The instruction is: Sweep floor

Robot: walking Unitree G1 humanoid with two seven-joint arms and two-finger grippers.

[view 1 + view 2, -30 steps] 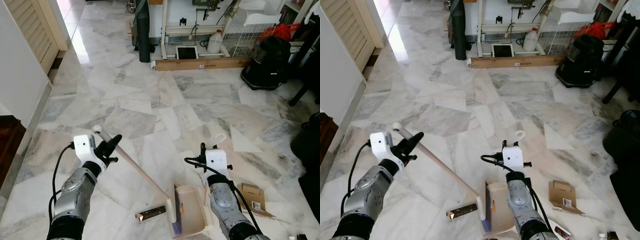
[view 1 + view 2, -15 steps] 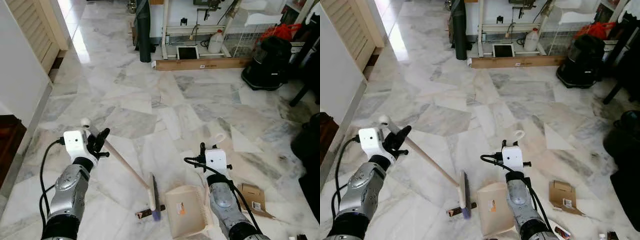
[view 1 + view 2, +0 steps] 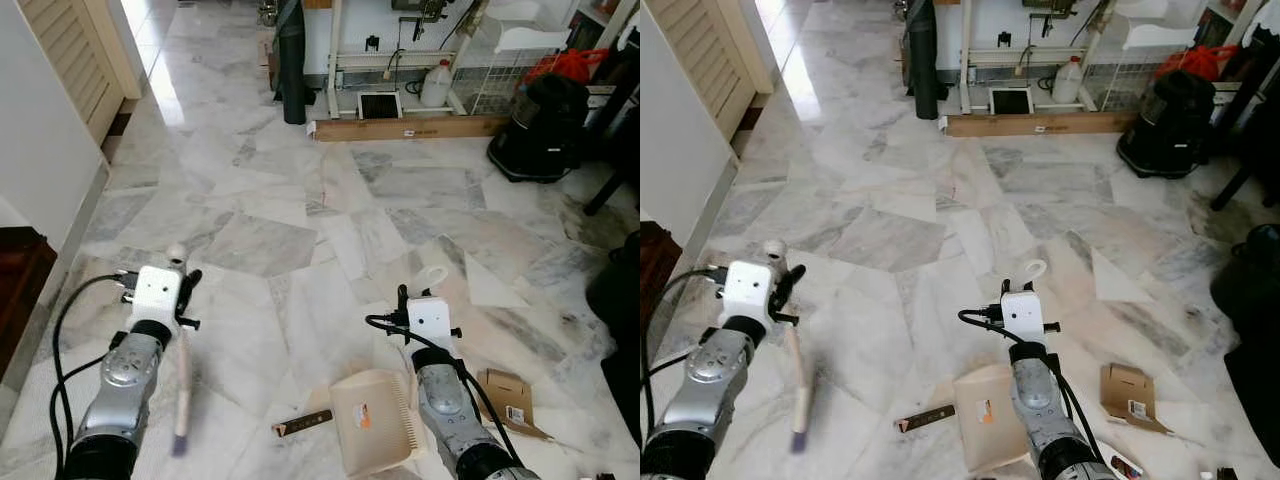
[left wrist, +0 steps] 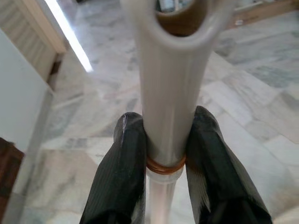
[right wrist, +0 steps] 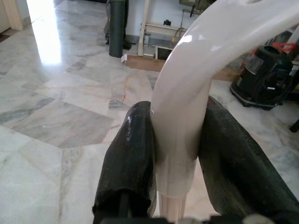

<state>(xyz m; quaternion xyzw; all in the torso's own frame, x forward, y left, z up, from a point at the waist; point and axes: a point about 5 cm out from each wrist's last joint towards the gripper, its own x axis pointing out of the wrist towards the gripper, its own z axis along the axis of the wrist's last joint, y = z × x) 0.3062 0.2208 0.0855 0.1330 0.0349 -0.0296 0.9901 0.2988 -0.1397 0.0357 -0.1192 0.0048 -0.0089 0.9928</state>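
A lived-in home, by the look of it: a polished marble floor [image 3: 330, 210] fills the frame, a louvred door [image 3: 70, 50] stands at upper left, and along the top edge sit a white metal rack [image 3: 400, 60], a plastic jug [image 3: 434, 85], a long cardboard box [image 3: 405, 128] and a black vacuum cleaner [image 3: 542, 125] at upper right.

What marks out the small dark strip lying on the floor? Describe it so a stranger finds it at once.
On the marble floor, look just in front of the robot, beside the beige dustpan held by the right gripper. The strip lies flat off the pan's left edge: narrow, dark brown, unlike the pale cardboard scrap on the right.
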